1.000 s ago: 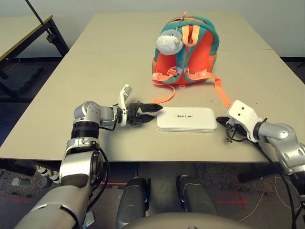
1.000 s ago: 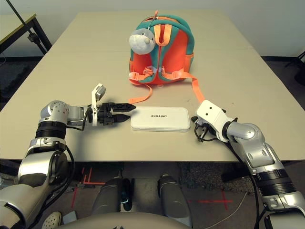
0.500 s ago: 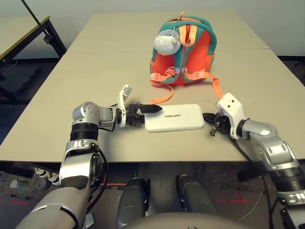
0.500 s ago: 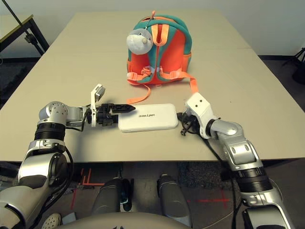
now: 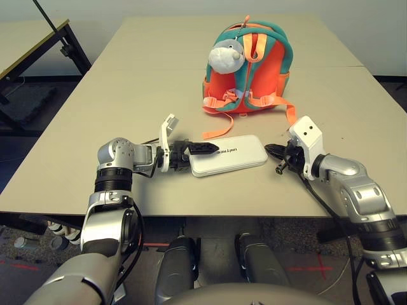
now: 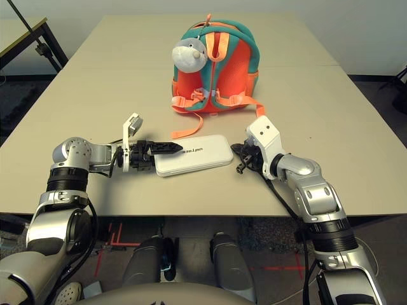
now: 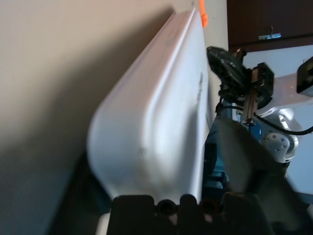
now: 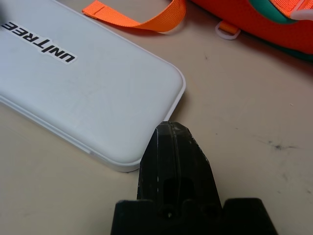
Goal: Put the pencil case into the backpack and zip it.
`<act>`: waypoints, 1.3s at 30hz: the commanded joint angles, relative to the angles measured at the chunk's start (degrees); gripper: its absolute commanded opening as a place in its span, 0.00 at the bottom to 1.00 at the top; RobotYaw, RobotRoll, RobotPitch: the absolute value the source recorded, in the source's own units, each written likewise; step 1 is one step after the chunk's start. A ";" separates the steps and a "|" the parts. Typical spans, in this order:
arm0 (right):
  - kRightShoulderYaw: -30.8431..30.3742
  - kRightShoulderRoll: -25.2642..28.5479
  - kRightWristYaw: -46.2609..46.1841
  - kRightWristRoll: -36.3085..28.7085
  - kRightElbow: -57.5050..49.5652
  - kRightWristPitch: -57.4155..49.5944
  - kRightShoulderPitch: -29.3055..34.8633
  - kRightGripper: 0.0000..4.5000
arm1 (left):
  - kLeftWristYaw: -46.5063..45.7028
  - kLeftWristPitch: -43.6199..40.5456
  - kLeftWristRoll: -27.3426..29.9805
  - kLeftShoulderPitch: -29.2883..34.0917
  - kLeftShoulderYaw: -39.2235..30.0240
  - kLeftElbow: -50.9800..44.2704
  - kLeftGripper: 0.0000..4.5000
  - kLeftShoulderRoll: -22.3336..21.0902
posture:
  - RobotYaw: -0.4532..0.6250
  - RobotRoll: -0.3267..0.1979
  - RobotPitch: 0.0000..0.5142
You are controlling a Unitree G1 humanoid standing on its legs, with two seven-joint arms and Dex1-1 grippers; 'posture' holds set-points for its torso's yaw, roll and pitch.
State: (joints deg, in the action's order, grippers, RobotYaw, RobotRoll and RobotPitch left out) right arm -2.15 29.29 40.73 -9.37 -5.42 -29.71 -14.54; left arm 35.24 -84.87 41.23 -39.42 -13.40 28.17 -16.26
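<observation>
The white pencil case lies flat on the table, slightly askew, in front of the orange and teal backpack, which stands upright at mid table. My left gripper reaches in from the left and is open around the case's left end, with one finger lying over its top. The right gripper is shut, and its tip touches the case's right corner.
A grey plush dolphin hangs on the backpack's front. One loose orange strap trails down to the case's far edge, and another runs toward my right wrist. A black-framed table stands off to the far left.
My right gripper has pushed the pencil case leftward, turning it a little, into the left gripper's fingers. Those fingers are only starting to close on the case's end.
</observation>
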 commanded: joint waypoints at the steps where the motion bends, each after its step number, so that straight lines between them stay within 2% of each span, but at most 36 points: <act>1: -1.01 0.36 -0.22 0.34 -0.39 0.47 0.42 0.00 | 0.09 1.04 -0.58 0.43 0.45 -0.15 0.52 0.22 | 0.23 0.62 0.19; 3: -1.14 0.48 -0.29 0.60 -0.18 0.80 0.51 0.00 | -0.05 2.38 -0.84 0.36 0.15 0.11 0.35 0.35 | 0.23 0.62 0.19; 5: -1.16 0.60 -0.33 0.73 0.02 1.06 0.58 0.00 | -0.13 3.16 -0.93 0.23 -0.05 0.39 0.27 0.40 | 0.23 0.62 0.19; 16: -1.26 1.17 -3.89 4.14 4.41 5.44 -0.29 0.00 | -1.13 10.88 -1.32 -3.63 -1.63 -2.30 0.27 -0.64 | 0.23 0.62 0.20; 19: -0.61 0.76 -5.76 4.91 6.92 7.22 -0.79 0.14 | -1.67 11.84 -0.99 -5.54 -2.06 -4.03 0.27 -1.13 | 0.24 0.62 0.20; 21: 0.54 0.18 -7.29 4.65 8.83 8.01 -1.57 0.29 | -2.12 11.66 -0.39 -7.74 -2.68 -6.47 0.27 -2.29 | 0.24 0.62 0.20; 25: 1.51 -0.19 -8.63 4.45 11.36 9.35 -2.61 0.65 | -3.32 9.55 0.77 -10.27 -3.80 -9.80 0.27 -4.47 | 0.25 0.62 0.20; 29: 1.45 -0.32 -9.03 4.78 13.56 10.88 -3.50 0.97 | -3.20 7.77 0.22 -11.03 -2.77 -12.27 0.27 -7.61 | 0.25 0.62 0.20; 32: 1.24 -0.40 -9.20 4.84 14.71 11.66 -3.99 1.00 | -3.15 7.15 -0.26 -10.92 -2.07 -13.11 0.27 -9.26 | 0.25 0.62 0.20; 39: 1.05 -0.74 -9.41 5.11 17.46 13.31 -5.38 1.00 | -0.77 4.35 -0.13 -8.46 -0.41 -15.65 0.27 -17.46 | 0.28 0.62 0.22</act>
State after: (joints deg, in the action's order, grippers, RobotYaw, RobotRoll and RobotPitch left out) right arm -1.38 28.54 31.49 -4.92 10.93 -17.13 -19.55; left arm 33.22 -79.92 40.59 -48.18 -13.77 14.49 -32.22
